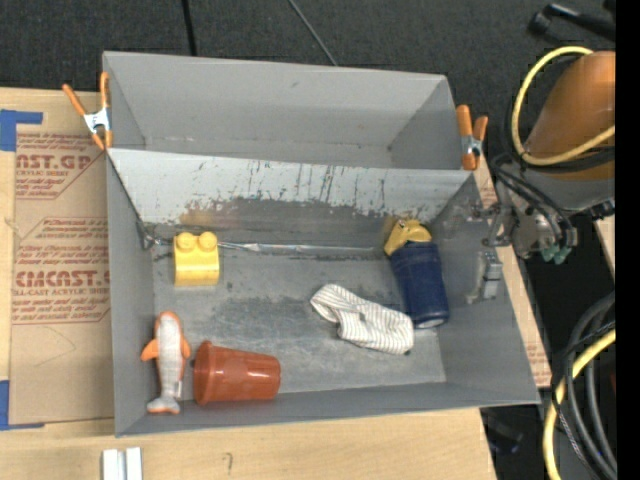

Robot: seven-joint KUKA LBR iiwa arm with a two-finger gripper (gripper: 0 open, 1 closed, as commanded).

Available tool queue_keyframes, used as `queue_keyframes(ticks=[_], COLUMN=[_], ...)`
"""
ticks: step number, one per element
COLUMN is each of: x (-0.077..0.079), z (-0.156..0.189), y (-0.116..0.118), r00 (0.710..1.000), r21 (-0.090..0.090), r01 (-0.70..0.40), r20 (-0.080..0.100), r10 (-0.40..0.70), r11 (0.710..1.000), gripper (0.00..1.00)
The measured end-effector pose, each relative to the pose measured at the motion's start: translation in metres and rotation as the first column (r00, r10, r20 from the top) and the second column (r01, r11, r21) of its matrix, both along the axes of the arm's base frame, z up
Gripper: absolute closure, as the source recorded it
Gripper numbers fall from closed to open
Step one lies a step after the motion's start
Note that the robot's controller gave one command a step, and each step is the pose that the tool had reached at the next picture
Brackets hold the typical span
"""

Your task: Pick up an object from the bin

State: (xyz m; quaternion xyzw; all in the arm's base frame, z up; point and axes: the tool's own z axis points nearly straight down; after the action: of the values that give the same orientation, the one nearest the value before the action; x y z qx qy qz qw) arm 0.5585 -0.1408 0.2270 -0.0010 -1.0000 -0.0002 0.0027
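My gripper hangs over the bin's right wall, above the slope and to the right of a dark blue bottle. The bottle lies on the bin floor with its yellow cap pointing to the back wall. Nothing shows in the gripper. A white cloth with thin stripes lies crumpled just left of the bottle's base, touching it.
A yellow two-stud brick sits at the back left. In the front left corner an orange-red cup lies on its side beside a white and orange toy figure. The arm with its orange cover and cables stands right of the bin.
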Motion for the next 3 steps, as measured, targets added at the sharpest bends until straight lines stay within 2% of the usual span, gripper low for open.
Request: queue_keyframes(ticks=[1,2,3], x=[0.002,-0.001,-0.017], z=[0.005,-0.037,-0.076], y=[0.001,0.019,0.054], r00=[1.000,0.997,0.999], r21=[-0.002,-0.003,0.000], r01=[-0.002,-0.080,-0.035], r20=[0.008,0.012,0.008], r10=[0.002,0.080,0.035], r11=[1.000,0.997,0.999], gripper=[0.00,0.00,0.00])
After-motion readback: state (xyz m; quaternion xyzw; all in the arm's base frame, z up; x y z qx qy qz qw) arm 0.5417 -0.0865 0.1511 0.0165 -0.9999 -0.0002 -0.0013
